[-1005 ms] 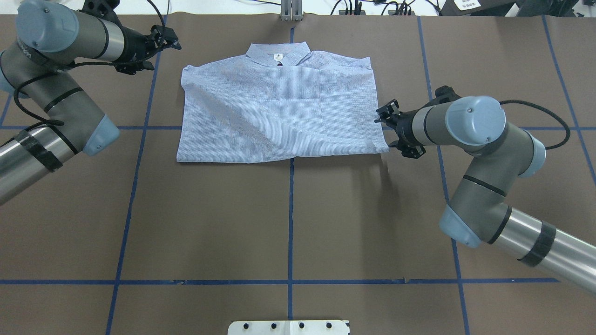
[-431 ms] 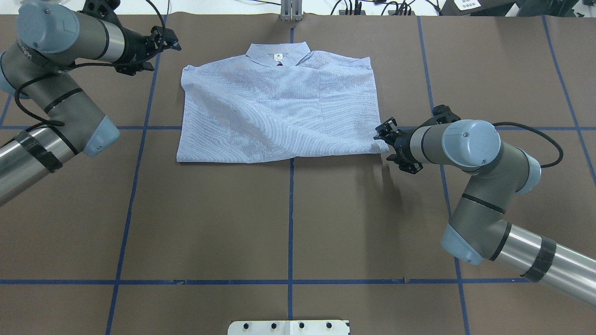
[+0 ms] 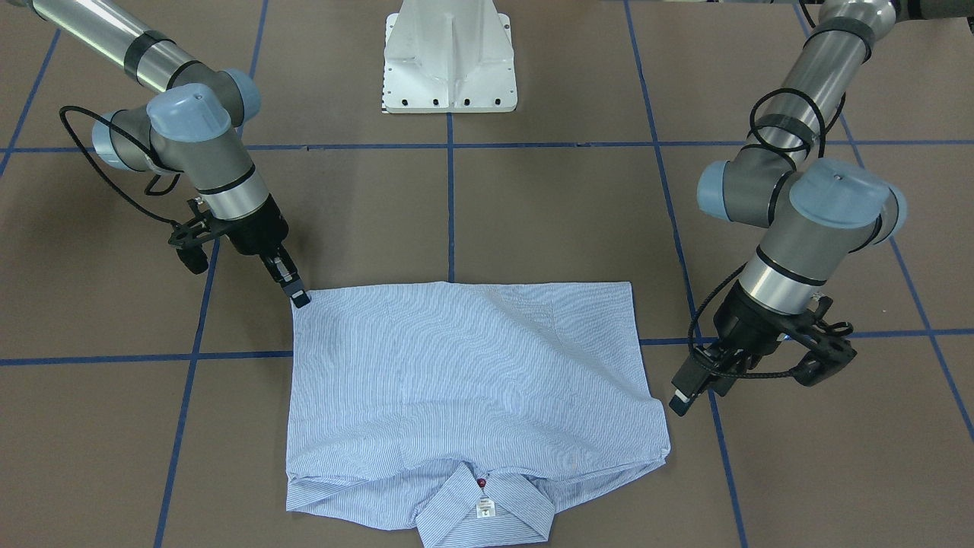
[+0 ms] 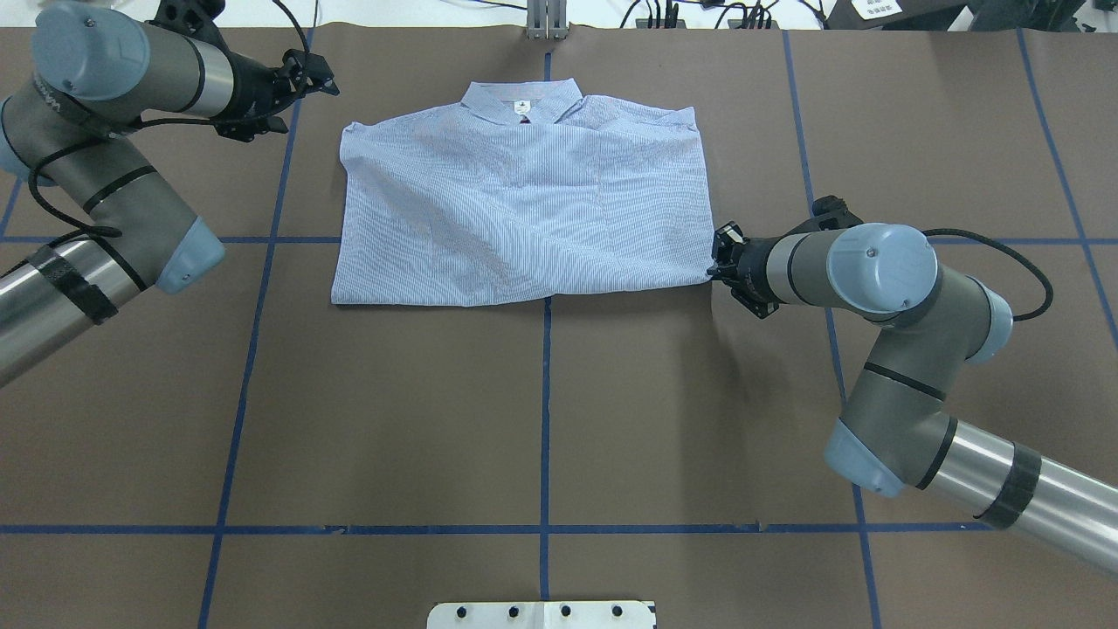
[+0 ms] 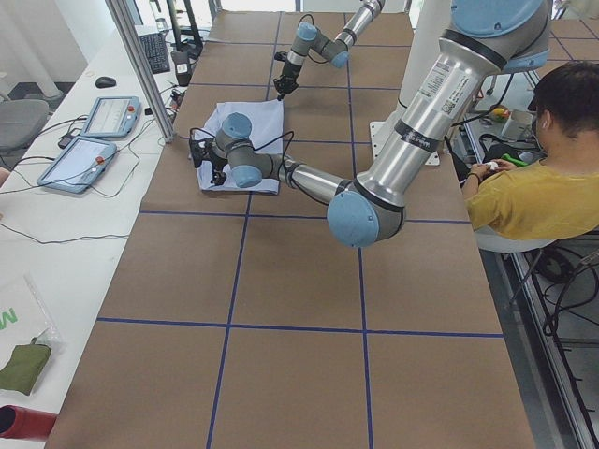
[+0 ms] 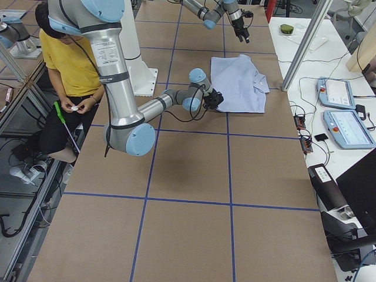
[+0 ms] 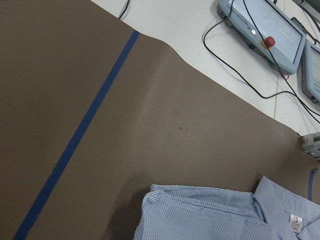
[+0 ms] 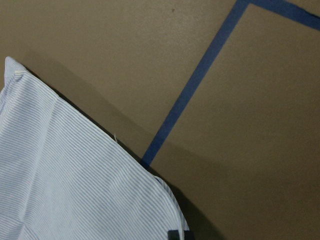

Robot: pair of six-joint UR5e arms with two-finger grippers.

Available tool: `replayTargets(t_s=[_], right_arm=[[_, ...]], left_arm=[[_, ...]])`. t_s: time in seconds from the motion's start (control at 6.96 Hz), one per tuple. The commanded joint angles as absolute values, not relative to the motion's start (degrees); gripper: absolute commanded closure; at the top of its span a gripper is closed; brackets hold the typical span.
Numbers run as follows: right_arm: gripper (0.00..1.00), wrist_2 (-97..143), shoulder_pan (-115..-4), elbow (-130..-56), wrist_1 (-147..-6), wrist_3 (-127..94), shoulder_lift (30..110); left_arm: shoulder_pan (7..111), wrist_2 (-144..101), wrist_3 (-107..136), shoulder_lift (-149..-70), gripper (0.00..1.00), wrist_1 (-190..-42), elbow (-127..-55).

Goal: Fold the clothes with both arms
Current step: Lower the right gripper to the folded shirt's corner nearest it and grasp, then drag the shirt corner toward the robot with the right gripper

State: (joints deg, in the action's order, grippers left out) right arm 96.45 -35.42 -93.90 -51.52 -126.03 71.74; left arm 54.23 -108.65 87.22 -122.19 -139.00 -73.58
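Note:
The light blue striped shirt [image 4: 524, 201] [image 3: 472, 365] lies folded into a rectangle on the brown table, its collar and white label [image 4: 521, 107] at the far edge. My right gripper [image 4: 716, 262] [image 3: 299, 297] sits at the shirt's near right corner and is shut on it. In the right wrist view that corner [image 8: 160, 200] lies over a dark fingertip [image 8: 180, 234]. My left gripper [image 4: 325, 80] [image 3: 679, 402] hangs open beside the far left shoulder [image 7: 155, 197], a short gap away, holding nothing.
Blue tape lines [image 4: 546, 419] grid the table. The white pedestal base [image 3: 449, 61] stands at the robot's side. Control tablets [image 7: 260, 25] and cables lie past the far edge. A person [image 5: 533, 187] sits beside the base.
My right gripper has moved down and in, from beside the shirt's right edge to its near right corner, and has shut there. The left arm and the shirt have stayed put.

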Motion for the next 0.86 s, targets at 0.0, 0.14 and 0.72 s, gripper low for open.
replayTargets(t_s=[0.0, 0.14, 0.72], right_arm=[[1.00, 96.50, -35.42, -100.06, -51.76, -128.47, 75.29], [1.00, 96.76, -32.90, -107.50, -52.03, -133.28, 80.02], [1.00, 115.19, -15.83, -130.40, -52.21, -135.87, 96.23]], left_arm=[[54.32, -108.89, 87.62, -122.17, 0.00, -139.04, -73.91], [54.32, -109.07, 88.58, -122.08, 0.00, -139.04, -76.79], [51.08, -109.51, 90.61, -120.59, 0.00, -139.75, -80.32]])
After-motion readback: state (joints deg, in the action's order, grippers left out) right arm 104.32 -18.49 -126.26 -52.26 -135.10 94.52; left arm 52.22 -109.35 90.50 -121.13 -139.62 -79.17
